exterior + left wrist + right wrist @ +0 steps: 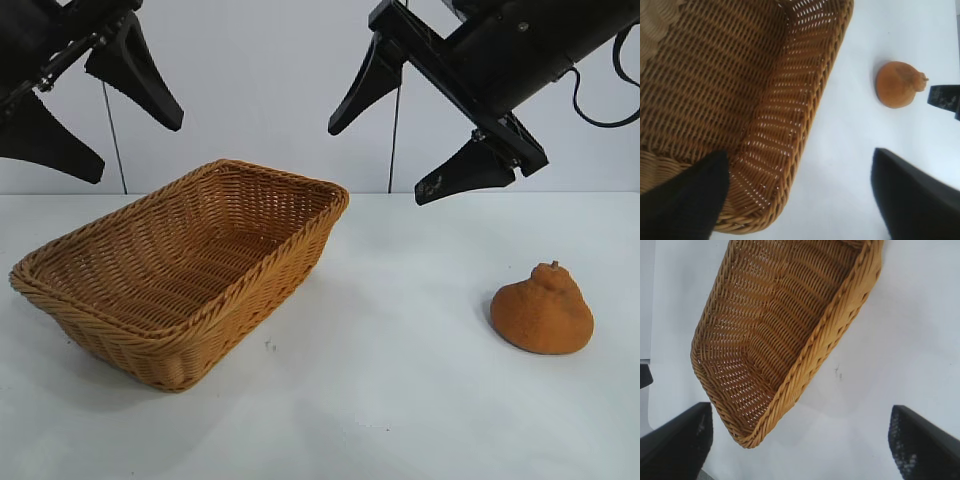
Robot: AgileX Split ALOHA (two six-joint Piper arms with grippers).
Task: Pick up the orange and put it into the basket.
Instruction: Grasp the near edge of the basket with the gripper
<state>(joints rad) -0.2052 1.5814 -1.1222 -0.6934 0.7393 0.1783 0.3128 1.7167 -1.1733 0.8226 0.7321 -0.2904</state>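
Right gripper [400,155] upper right of exterior frame, jaws spread wide, holding nothing, raised above the table [400,400]. Left gripper [110,125] upper left, also spread, empty, above the basket [185,275] at left-centre. Orange [542,310] sits on table at lower right, well apart from basket, untouched.

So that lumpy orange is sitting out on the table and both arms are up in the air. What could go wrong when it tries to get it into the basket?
Two things, probably. The orange is lumpy, with a knobby neck, so it may slip or roll from the right gripper as its open jaws close. The basket sits apart from the fruit on the white table, so a loosely held orange could drop on the way or bump the braided rim. The left gripper hangs open above the basket, where the arms might crowd each other.
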